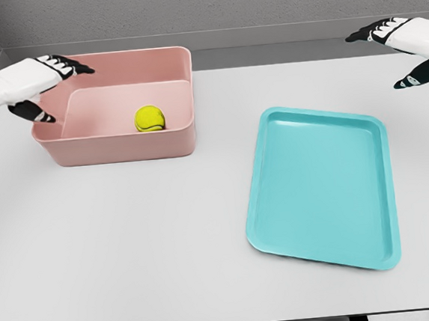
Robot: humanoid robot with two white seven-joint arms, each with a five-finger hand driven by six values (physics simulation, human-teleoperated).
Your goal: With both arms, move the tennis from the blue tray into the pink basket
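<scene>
Resting in pink basket (pixel 123 150): yellow-green fuzzy tennis ball (pixel 150 119) | left hand (pixel 46 85) fingers spread | right hand (pixel 404 50) spread

White table (pixel 132 250) — grey wall (pixel 223 2), perhaps concrete.

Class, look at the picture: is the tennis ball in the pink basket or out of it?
In. The yellow-green tennis ball rests on the floor of the pink plastic basket, enclosed by its walls.
</scene>
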